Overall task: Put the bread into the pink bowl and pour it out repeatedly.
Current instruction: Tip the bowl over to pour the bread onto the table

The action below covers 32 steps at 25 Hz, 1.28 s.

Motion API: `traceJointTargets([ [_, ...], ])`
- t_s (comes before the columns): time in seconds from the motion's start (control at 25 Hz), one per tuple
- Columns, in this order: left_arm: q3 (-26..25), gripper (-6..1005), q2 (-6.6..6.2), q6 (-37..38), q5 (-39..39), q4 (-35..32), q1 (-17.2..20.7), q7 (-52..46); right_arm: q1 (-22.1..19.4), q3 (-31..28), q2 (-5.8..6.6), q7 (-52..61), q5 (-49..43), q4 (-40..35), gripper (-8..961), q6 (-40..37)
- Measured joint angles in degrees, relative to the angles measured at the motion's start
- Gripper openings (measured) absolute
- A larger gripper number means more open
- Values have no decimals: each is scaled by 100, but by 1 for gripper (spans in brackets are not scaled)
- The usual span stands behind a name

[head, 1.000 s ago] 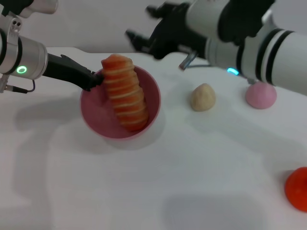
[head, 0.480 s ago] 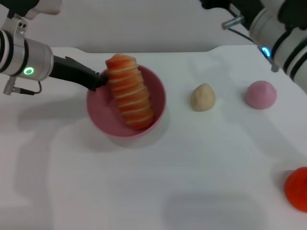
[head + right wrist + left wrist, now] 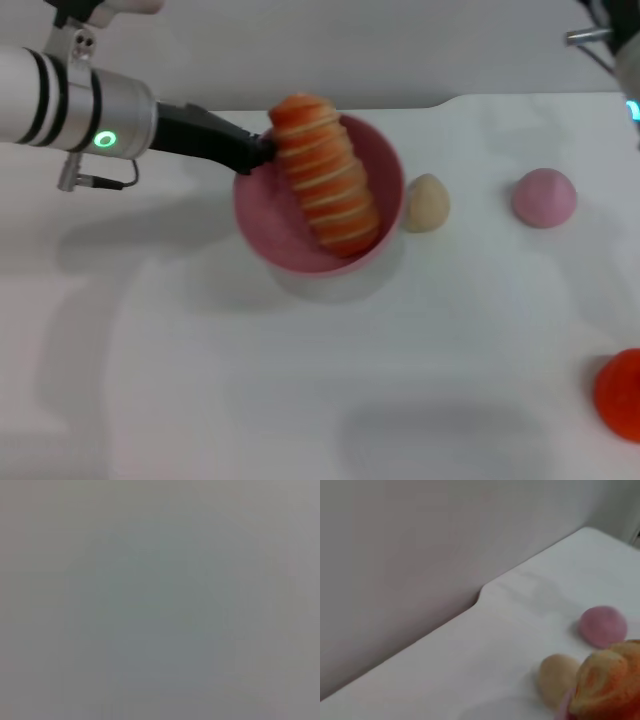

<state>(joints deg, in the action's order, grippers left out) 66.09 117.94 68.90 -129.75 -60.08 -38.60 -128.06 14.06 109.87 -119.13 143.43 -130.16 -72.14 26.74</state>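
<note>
The pink bowl (image 3: pixel 285 230) is held off the table, tilted, in the middle of the head view. The orange-and-cream striped bread (image 3: pixel 325 175) lies in it with one end sticking over the far rim; that end shows in the left wrist view (image 3: pixel 607 682). My left gripper (image 3: pixel 262 155) is shut on the bowl's left rim. My right arm (image 3: pixel 610 40) is pulled back to the far right corner; its gripper is out of view.
A beige egg-shaped lump (image 3: pixel 427 203) lies just right of the bowl, close to its rim. A small pink dome (image 3: pixel 543 197) sits farther right. An orange-red object (image 3: pixel 620 392) is at the right edge. The wall runs along the table's back edge.
My left gripper has carried the bowl with the bread to the right, close to the beige lump. My right arm has drawn back up and out to the far right.
</note>
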Motion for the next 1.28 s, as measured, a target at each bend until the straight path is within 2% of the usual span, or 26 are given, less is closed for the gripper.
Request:
traceJointTargets([
  [0.12, 270, 66, 1, -177, 281, -19, 27, 0, -85, -73, 22, 152, -1, 371, 640, 740],
  [0.2, 811, 66, 15, -635, 627, -25, 42, 0, -130, -154, 30, 255, -2, 578, 640, 1125],
  [0.28, 811, 67, 15, -635, 627, -25, 42, 0, -185, -310, 35, 329, -3, 786, 640, 1425],
  [0.32, 1374, 67, 17, -1159, 828, -34, 59, 1, -204, -381, 37, 342, -4, 872, 640, 1517],
  [0.36, 1660, 67, 17, -1446, 922, -36, 64, 20, -220, -444, 37, 344, -3, 944, 640, 1576],
  [0.64, 2765, 67, 28, -2819, 1096, 13, 91, 44, -388, -868, 19, 424, 26, 1399, 640, 2071],
  [0.8, 3246, 67, 29, -3638, 1068, 24, 162, 39, -464, -1120, 14, 596, 29, 1574, 640, 2254],
  [0.96, 3451, 67, 26, -4061, 1060, 25, 217, 61, -495, -1312, 14, 817, 33, 1771, 640, 2304],
  [1.0, 3545, 67, 26, -4277, 1055, 26, 251, 70, -496, -1326, 15, 838, 33, 1808, 640, 2309],
  [1.04, 3765, 67, 28, -4799, 1000, 38, 324, 75, -498, -1337, 14, 849, 34, 1851, 640, 2326],
  [1.2, 3997, 67, 42, -5375, 832, 63, 395, 76, -482, -1348, 13, 852, 35, 2004, 640, 2415],
  [1.28, 4366, 67, 50, -6118, 565, 103, 501, 81, -474, -1348, 12, 852, 35, 2055, 640, 2435],
])
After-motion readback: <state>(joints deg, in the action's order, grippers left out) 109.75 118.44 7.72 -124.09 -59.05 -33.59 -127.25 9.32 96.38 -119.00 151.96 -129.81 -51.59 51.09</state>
